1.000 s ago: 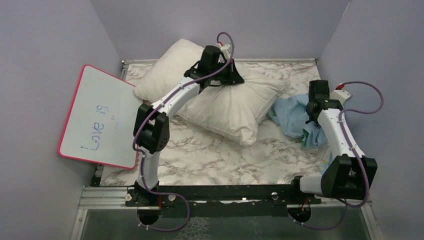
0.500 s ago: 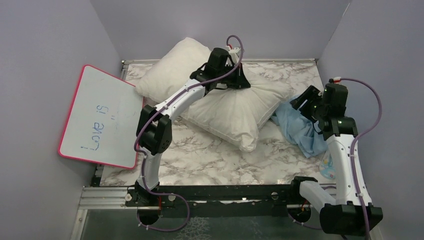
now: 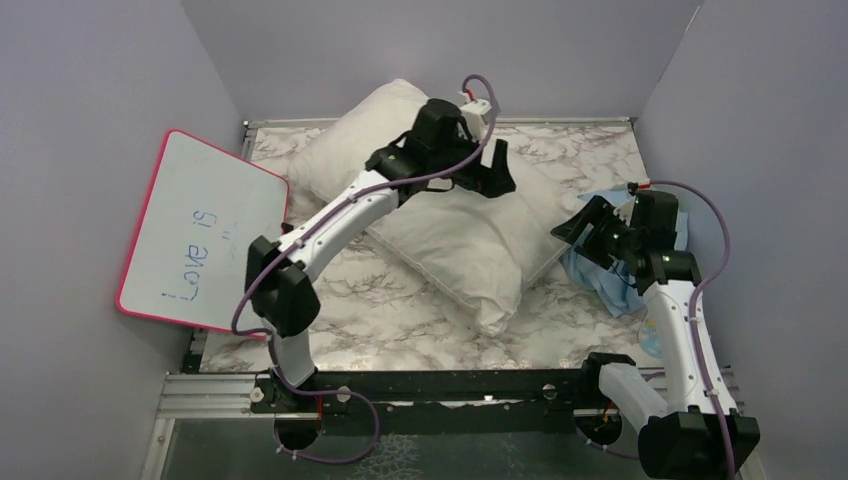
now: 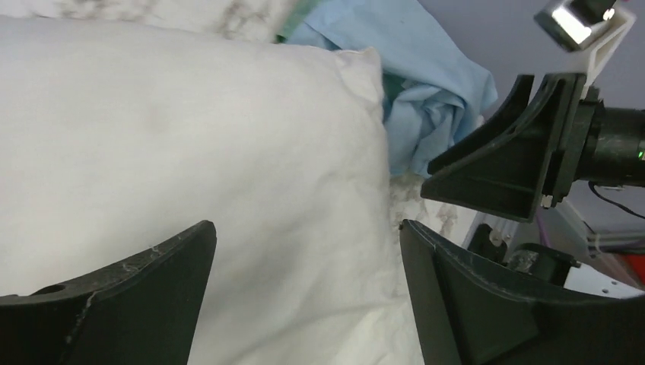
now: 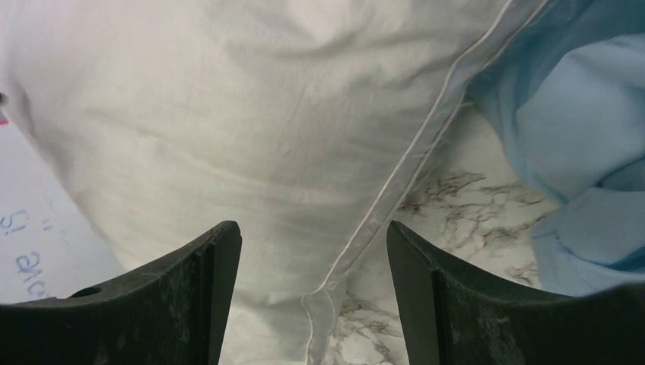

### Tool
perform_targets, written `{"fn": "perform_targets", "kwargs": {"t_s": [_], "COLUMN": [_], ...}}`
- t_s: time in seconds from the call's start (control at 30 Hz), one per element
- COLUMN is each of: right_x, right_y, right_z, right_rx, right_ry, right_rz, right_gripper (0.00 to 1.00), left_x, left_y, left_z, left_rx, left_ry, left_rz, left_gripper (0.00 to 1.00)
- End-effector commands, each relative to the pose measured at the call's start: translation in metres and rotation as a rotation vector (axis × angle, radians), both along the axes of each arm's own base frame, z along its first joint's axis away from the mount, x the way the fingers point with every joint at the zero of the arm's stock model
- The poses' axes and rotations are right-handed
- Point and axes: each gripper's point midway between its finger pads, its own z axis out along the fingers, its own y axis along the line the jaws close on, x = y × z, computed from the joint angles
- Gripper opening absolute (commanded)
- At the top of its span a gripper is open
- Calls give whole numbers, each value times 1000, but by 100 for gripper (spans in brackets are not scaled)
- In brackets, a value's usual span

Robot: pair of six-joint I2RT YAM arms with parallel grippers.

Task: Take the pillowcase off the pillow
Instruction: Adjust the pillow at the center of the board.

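We judge the job all but done: the pillow [image 3: 450,232] lies bare across the middle of the table [image 3: 400,312], its far corner pushed up toward 11 o'clock. The pillowcase [image 3: 604,284] sits in a heap at 3 o'clock, just beside the pillow's right corner.

The left gripper [image 4: 304,228] hangs over the pillow with its fingers spread wide and nothing between them. The right gripper [image 5: 312,228] is likewise parted and empty, over the pillow's seam.

Our main worry is the two grippers themselves. They stand near each other around 2 o'clock, and a careless retreat could knock one into the other. An open finger could also catch a fold of the heap and drag it back over the pillow. The heap lies close to the table's right edge, so a nudge might send the thin cloth sliding off.

The pillow is plump and cream-white, softly creased, with a thin piped seam along its edge. The pillowcase is limp, light blue fabric with a glimpse of teal, crumpled into loose folds. The table is hard with a grey-veined marble pattern. A flat, pink-framed whiteboard [image 3: 205,235] leans at 9 o'clock.
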Motion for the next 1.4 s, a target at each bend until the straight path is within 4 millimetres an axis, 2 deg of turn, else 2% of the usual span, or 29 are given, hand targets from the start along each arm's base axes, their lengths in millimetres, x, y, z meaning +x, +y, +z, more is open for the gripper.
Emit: {"fn": "perform_targets", "kwargs": {"t_s": [0.0,0.03,0.1,0.17,0.23,0.33,0.47,0.53,0.6,0.7,0.73,0.83,0.9,0.97,1.03,1.1,1.23,1.3,1.37], "right_x": [-7,-7,-3,3,8,18,55,70,79,81,79,70,66,63,65,70,81,87,88], "right_y": [32,33,33,32,31,30,11,11,20,47,60,88,100,105,104,98,88,84,81], "right_z": [5,6,12,23,33,45,69,78,77,54,42,-10,-38,-55,-58,-55,-46,-47,-48], "right_rx": [133,132,113,92,77,62,-35,-33,-5,2,7,21,-11,-48,-60,-83,-138,-169,-195], "right_ry": [-43,-48,-62,-84,-96,-123,-148,-138,-124,-90,-75,50,132,172,172,152,114,119,158], "right_rz": [154,167,191,211,219,228,180,188,203,220,238,297,322,315,296,265,216,211,206], "right_gripper": [75,75,75,75,75,75,76,76,76,76,76,76,75,75,74,74,75,75,75], "left_x": [44,50,55,50,41,32,24,22,21,14,12,3,-7,-19,-34,-52,-79,-86,-83], "left_y": [112,137,183,223,254,290,309,305,287,250,240,219,208,200,193,184,169,164,168], "left_z": [36,32,12,-7,-25,-55,-94,-105,-105,-103,-105,-117,-122,-125,-129,-132,-124,-118,-113], "left_rx": [88,84,100,141,170,205,182,131,37,-127,-163,-170,-151,-133,-113,-94,-86,-86,-76], "left_ry": [-131,-97,-37,-13,7,72,212,254,270,332,358,414,417,413,410,403,366,345,325], "left_rz": [363,438,559,665,740,811,820,785,687,501,449,354,330,327,329,314,290,280,313], "left_gripper": [93,93,93,96,99,99,99,99,99,97,92,59,38,16,0,0,0,0,0]}}
